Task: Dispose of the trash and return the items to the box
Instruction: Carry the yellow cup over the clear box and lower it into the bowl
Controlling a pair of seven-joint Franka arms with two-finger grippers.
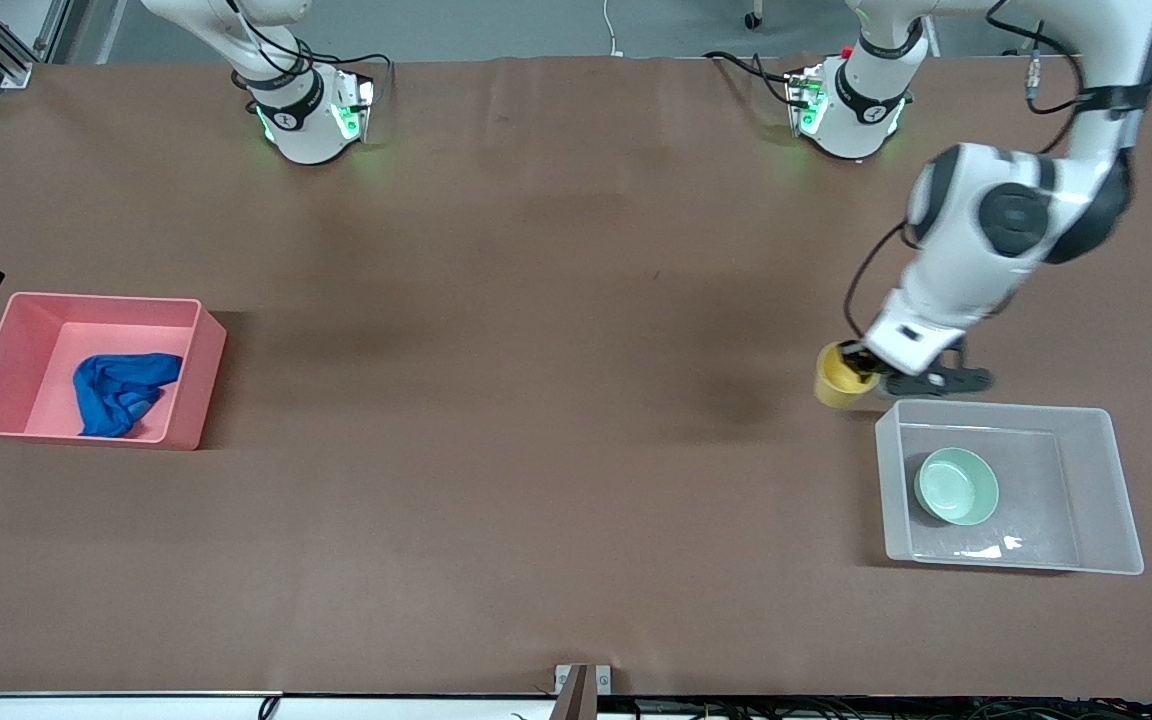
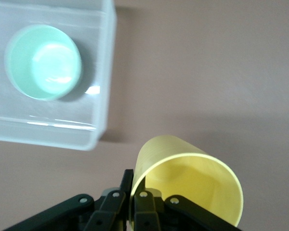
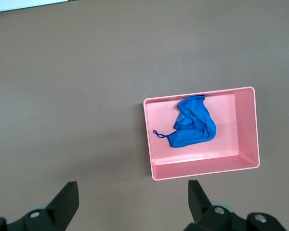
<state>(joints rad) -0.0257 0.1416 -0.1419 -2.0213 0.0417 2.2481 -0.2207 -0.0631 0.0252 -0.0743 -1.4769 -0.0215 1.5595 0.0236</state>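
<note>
I am holding the yellow plastic cup (image 1: 842,378) by its rim with my left gripper (image 1: 861,362), one finger inside the cup and the other outside, the two pinched tight on the wall. The cup is tilting, its open mouth showing in the left wrist view (image 2: 188,187), and it is held in the air near the corner of the clear plastic bin (image 1: 1096,490) that lies farthest from the front camera and toward the table's middle. The cup's base is clear of the table (image 1: 536,400).

The pale mint-green bowl (image 1: 956,485) is resting upright on the floor of the clear bin, toward the wall nearest the table's middle. A small white mark (image 1: 1012,543) is showing on the bin's floor, nearer to the front camera than the bowl.

Toward the right arm's end of the table, the royal-blue cloth (image 1: 122,391) is lying crumpled inside the pink bin (image 1: 186,400), its thin string end (image 3: 160,134) trailing on the pink floor.

My right gripper (image 3: 132,202) is waiting high up with its fingers spread wide and holding nothing, looking down at the brown table beside the pink bin.
</note>
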